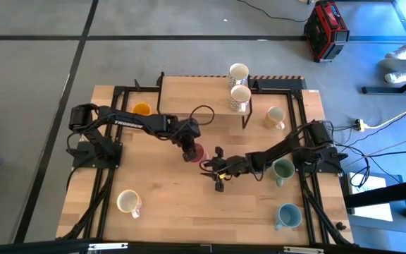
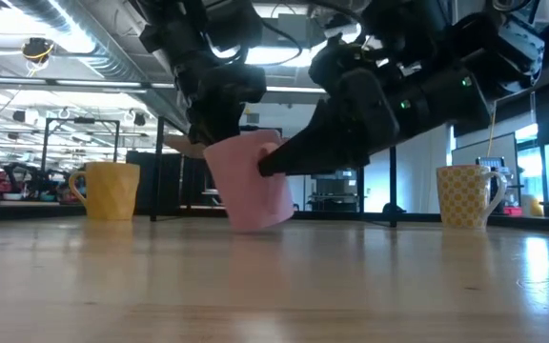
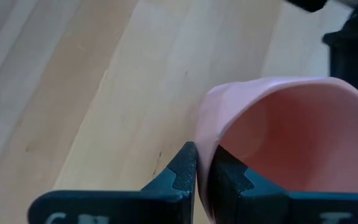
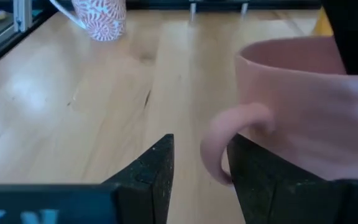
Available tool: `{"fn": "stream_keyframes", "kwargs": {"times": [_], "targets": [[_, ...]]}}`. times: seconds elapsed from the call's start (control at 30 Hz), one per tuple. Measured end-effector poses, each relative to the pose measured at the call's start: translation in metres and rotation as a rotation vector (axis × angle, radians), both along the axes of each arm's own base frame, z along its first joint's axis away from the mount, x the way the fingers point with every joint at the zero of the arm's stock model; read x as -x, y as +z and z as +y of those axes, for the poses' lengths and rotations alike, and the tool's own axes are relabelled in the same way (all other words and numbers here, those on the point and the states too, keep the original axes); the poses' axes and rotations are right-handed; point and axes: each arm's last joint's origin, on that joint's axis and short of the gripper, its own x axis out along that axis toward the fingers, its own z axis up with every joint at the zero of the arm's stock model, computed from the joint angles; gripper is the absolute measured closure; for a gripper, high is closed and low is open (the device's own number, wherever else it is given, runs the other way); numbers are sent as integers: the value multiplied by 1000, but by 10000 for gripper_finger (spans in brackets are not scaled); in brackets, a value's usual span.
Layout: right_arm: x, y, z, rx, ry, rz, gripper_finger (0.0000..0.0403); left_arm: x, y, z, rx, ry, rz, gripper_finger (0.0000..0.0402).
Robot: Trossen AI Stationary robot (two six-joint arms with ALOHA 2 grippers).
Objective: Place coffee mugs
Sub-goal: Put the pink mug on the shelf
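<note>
near the middle of the wooden desk (image 1: 175, 204) the pink mug (image 1: 199, 152) is held tilted, its lower edge on or just above the desk top; the low view does not settle which. the left claw (image 1: 189, 154) is clamped on the mug's rim: in the left wrist view one finger (image 3: 182, 171) sits outside the pink wall and the other inside it, pinched tight on the ceramic. the right claw (image 1: 215, 168) has reached in from the other side, its fingers (image 4: 154, 168) standing partly apart on either side of the mug's handle (image 4: 219, 146). one finger is just beside the loop, and the other lies against the mug body. whether they press the handle i cannot tell.

the other mugs stand well apart from this pair. an orange-yellow mug (image 1: 141, 109) is near the left arm's shoulder. two cream mugs, both patterned (image 1: 240, 97), stand at the far edge. a yellow-checked mug (image 1: 274, 118) is near the right arm. a green mug (image 1: 283, 170) and a light blue mug (image 1: 287, 216) stand on the right side, and a white mug (image 1: 128, 203) stands at the near left.
</note>
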Motion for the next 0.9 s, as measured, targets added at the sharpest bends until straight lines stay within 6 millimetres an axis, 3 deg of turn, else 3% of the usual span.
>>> {"fn": "stream_keyframes", "kwargs": {"times": [0.17,0.43,0.7,0.9], "targets": [[-5,0,2,0,13,-6,288,-1,0,-2,2,-9,-4,381],[-8,2,3,29,20,-14,378,-1,1,-2,-8,-27,-11,376],[-8,2,3,40,13,-6,380,0,6,-2,-8,-29,-36,329],[-6,6,2,52,6,-5,380,16,37,-3,-11,-29,-104,303]]}}
